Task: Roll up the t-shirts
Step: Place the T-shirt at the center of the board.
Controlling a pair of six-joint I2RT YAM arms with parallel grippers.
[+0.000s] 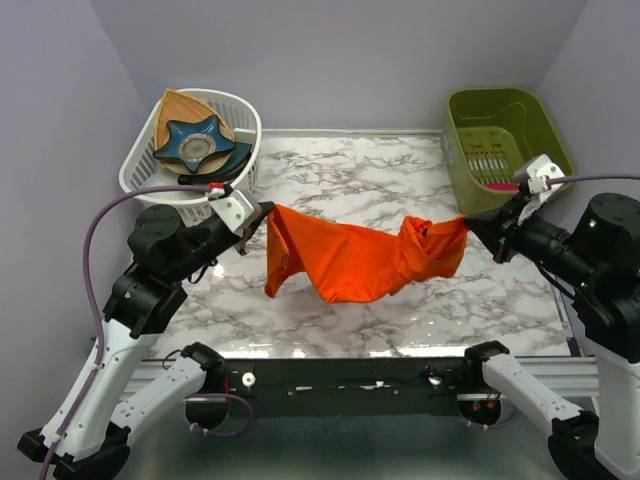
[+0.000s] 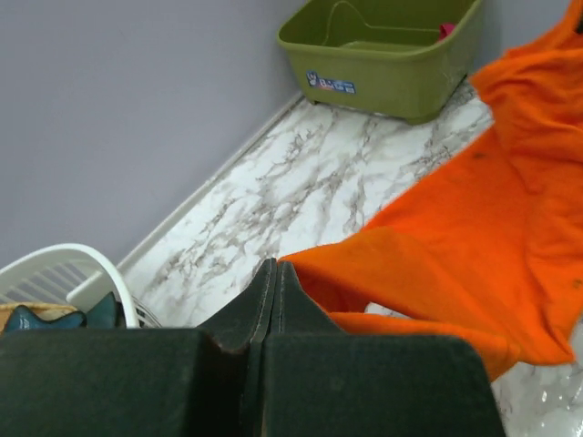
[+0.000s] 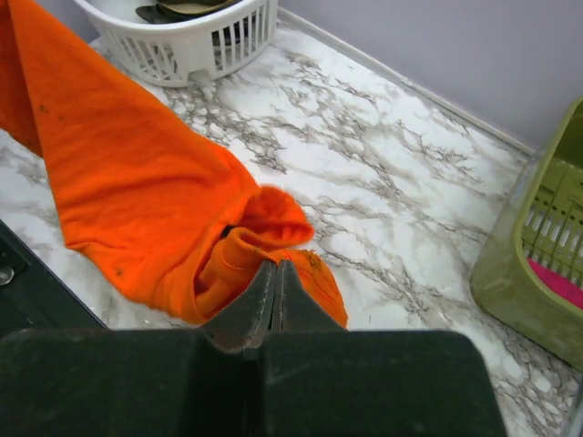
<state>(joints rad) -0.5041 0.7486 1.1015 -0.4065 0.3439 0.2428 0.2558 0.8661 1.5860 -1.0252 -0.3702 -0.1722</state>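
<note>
Orange t-shirt (image 1: 350,265) hangs stretched between left pincer (image 1: 268,211) and right pincer (image 1: 468,221), both gripping.

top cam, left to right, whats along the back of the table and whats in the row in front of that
Back: white basket → green bin. In front: left pincer → t-shirt → right pincer. Each pincer is shut on one end of the t-shirt.
</note>
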